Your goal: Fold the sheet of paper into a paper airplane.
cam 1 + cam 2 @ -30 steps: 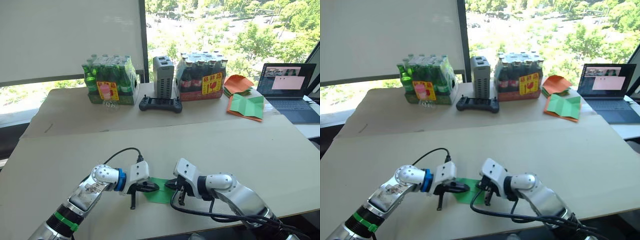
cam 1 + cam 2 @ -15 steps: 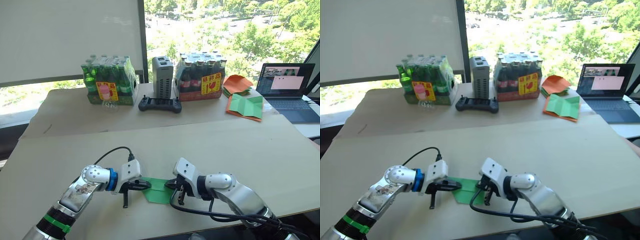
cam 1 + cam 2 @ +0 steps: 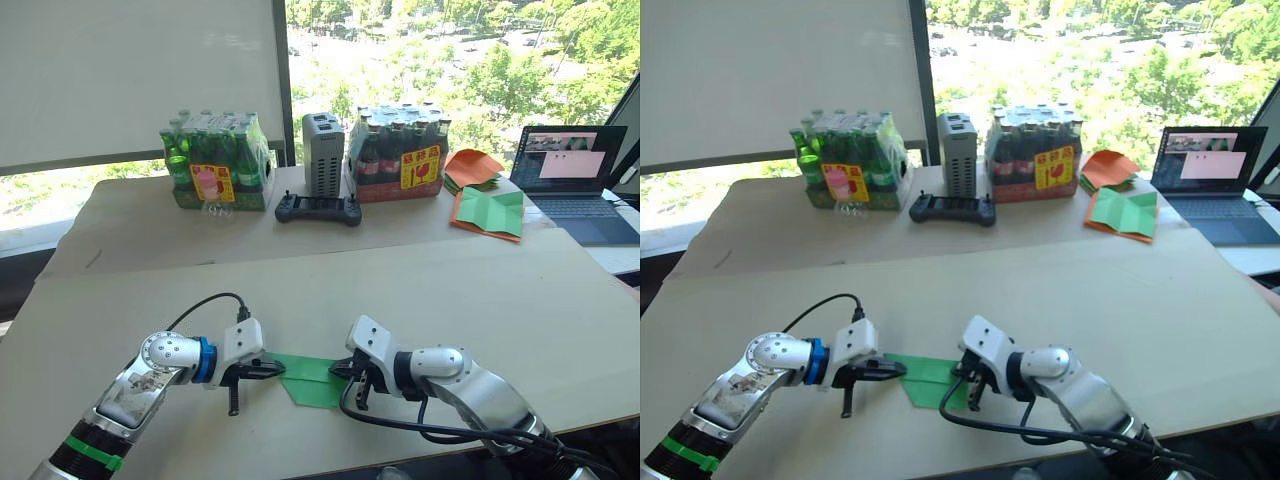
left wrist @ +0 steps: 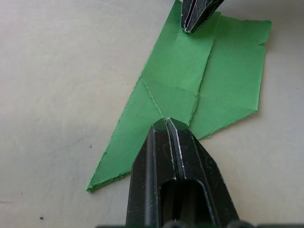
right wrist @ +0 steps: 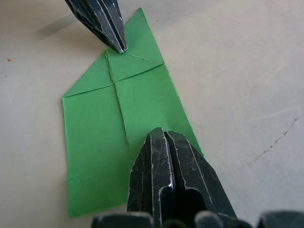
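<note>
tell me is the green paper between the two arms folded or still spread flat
Partly folded. The sheet of paper lies on the table with flaps creased over and a pointed end, not yet a slim wedge.

sheet of paper (image 4: 190, 85): bright green, plain | table (image 3: 500, 290): beige

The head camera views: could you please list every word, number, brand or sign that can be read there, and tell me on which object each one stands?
No text can be read.
Yellow and red label on the green bottle pack: print too small to read.
Yellow and red label on the dark bottle pack: print too small to read.
Laptop screen: pink and grey windows, no readable words.
Sheet of paper, grey box, black controller: no visible writing.
</note>
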Action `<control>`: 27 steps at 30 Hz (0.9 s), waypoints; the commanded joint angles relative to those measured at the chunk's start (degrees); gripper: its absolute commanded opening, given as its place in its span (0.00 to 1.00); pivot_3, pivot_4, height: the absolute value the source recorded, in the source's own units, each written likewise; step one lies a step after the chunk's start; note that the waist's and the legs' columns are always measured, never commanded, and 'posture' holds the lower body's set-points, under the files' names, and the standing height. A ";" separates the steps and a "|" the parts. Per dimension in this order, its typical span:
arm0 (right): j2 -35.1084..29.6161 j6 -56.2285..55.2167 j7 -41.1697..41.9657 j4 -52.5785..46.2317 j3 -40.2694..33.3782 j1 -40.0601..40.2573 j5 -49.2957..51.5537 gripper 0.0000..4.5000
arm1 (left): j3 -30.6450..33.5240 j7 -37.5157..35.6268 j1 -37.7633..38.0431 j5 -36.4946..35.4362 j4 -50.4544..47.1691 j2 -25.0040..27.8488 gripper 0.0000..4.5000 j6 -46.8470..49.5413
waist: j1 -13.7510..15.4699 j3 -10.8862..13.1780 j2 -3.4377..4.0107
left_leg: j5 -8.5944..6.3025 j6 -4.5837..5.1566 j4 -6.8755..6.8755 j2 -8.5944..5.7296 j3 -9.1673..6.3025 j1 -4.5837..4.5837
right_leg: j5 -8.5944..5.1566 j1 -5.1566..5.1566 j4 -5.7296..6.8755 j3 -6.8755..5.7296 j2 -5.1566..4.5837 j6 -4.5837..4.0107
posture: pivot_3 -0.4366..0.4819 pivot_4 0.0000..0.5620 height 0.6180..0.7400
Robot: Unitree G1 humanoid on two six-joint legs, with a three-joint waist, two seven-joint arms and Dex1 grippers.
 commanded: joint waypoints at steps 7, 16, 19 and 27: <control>0.52 0.01 -0.18 -0.53 -0.74 0.19 0.65 0.01 | 1.19 0.70 2.85 -0.08 1.43 1.98 0.00 4.44 | -0.21 0.00 0.00 | 0.01 -0.02 -0.11 0.01 0.00 0.03 | 0.00 -0.03 -0.01 0.01 0.00 0.00 | 0.48 0.27 0.96; 5.11 4.48 -0.28 -12.98 -13.26 0.45 14.37 0.01 | 19.33 -0.05 7.02 -22.29 -12.45 3.52 0.00 20.63 | -0.80 0.21 -0.16 | 0.04 -0.07 -0.15 -0.01 -0.03 -0.68 | 0.01 -0.96 0.21 0.04 -0.01 -0.03 | 0.48 0.27 0.96; 4.22 6.51 -1.02 -15.60 -15.61 0.86 17.16 0.01 | 26.78 0.00 10.33 -33.15 -15.83 3.58 0.00 27.55 | -0.74 0.23 -0.16 | 0.03 -0.05 -0.16 -0.06 -0.03 -0.69 | 0.02 -0.94 0.10 0.01 -0.03 -0.03 | 0.48 0.27 0.96; -0.63 3.52 -0.16 -11.86 -12.13 1.24 14.70 0.48 | 27.33 3.35 14.97 -35.38 -18.70 2.90 0.00 28.57 | -0.60 0.29 -0.18 | 0.06 -0.11 -0.16 -0.05 0.00 -0.65 | 0.04 -0.90 0.08 0.01 -0.03 -0.09 | 0.48 0.27 0.96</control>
